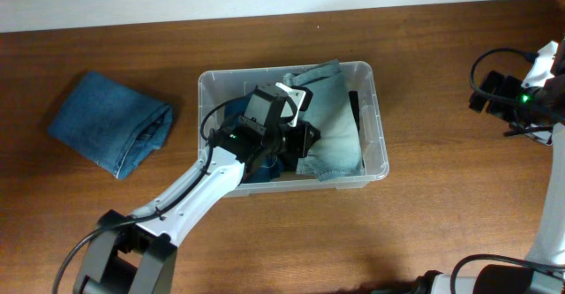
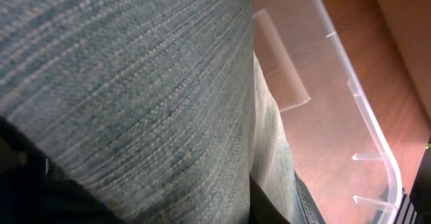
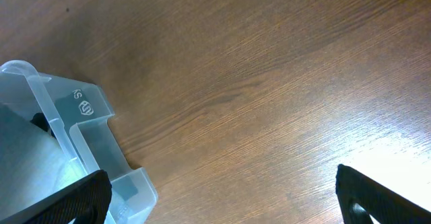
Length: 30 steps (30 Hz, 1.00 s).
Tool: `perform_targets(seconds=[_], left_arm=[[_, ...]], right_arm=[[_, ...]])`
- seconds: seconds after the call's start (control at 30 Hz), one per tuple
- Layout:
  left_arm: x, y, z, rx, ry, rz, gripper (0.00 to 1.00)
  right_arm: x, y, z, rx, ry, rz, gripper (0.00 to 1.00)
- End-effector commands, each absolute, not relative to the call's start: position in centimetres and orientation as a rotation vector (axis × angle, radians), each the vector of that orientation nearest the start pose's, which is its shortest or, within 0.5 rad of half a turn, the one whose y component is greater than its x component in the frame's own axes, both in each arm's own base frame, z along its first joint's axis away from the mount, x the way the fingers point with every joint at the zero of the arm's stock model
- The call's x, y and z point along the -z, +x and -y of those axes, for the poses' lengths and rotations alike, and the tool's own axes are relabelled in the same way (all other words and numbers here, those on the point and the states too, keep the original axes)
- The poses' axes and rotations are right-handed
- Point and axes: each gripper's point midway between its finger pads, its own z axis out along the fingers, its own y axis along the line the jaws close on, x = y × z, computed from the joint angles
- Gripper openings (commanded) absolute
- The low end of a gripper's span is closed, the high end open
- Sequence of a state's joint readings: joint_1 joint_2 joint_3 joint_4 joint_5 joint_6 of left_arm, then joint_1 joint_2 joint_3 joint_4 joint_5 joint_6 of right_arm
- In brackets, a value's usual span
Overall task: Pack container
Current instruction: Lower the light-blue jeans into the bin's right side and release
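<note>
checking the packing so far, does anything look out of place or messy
Nothing spilled or damaged. The light denim is held by the left gripper, partly in the container, one corner up at the far rim, and a folded denim bundle sits outside on the table.

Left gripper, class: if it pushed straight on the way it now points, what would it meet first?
The light denim garment partly in the container. The left gripper points down into it and is holding it.
</note>
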<state>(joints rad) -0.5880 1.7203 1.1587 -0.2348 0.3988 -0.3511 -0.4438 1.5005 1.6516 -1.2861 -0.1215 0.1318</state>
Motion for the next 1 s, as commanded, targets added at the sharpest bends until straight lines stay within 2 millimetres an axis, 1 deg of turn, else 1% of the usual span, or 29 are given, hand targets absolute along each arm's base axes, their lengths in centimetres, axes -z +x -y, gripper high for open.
perform_targets(seconds=[0.0,0.07,0.17,0.23,0.3,0.4,0.47,0.5,0.53,0.6,0.63,0.67,0.73,0.8,0.87,0.97], left_arm=[[-12.9,34.6,32.0,0.941,0.505,-2.442,0.01],[-13.2,34.0,32.6,1.001,0.532,-2.435,0.01],[-15.2,32.7,34.4,1.195,0.621,-2.357,0.01],[-16.2,32.1,35.2,1.3,0.617,-2.339,0.01],[-16.7,31.6,35.5,1.383,0.576,-2.36,0.01],[-17.0,30.9,35.7,1.431,0.597,-2.361,0.01],[-16.7,30.7,35.6,1.428,0.592,-2.38,0.01],[-16.5,30.7,35.5,1.421,0.586,-2.392,0.05],[-15.8,30.9,35.2,1.386,0.562,-2.422,0.17],[-14.8,31.3,34.7,1.324,0.522,-2.462,0.49],[-14.3,31.6,34.3,1.283,0.5,-2.48,0.67],[-13.9,32.0,34.0,1.236,0.481,-2.489,0.79],[-13.6,32.9,33.5,1.159,0.486,-2.469,0.94],[-14.2,34.0,33.2,1.143,0.509,-2.417,0.99],[-15.1,35.1,32.6,1.142,0.486,-2.395,0.99],[-17.6,36.9,32.1,1.154,0.474,-2.334,0.99]], right_arm=[[-25.6,31.3,12.4,-0.079,0.728,-2.576,0.98],[-25.6,31.3,12.4,-0.079,0.728,-2.576,0.99],[-25.6,31.3,12.4,-0.078,0.728,-2.576,0.99],[-25.6,31.3,12.4,-0.078,0.728,-2.576,0.98],[-25.6,31.3,12.4,-0.078,0.728,-2.577,0.98],[-25.6,31.3,12.4,-0.079,0.728,-2.577,0.98],[-25.6,31.3,12.4,-0.079,0.728,-2.577,0.98],[-25.6,31.3,12.4,-0.078,0.728,-2.576,0.99],[-25.6,31.3,12.4,-0.078,0.728,-2.576,0.98],[-25.6,31.3,12.4,-0.079,0.728,-2.577,0.98],[-25.6,31.3,12.4,-0.079,0.728,-2.577,0.99],[-25.6,31.3,12.4,-0.079,0.728,-2.577,0.99],[-25.6,31.3,12.4,-0.079,0.728,-2.577,0.98],[-25.6,31.3,12.4,-0.079,0.728,-2.577,0.99],[-25.6,31.2,12.4,-0.08,0.729,-2.579,0.99],[-25.6,31.2,12.4,-0.08,0.729,-2.579,0.98]])
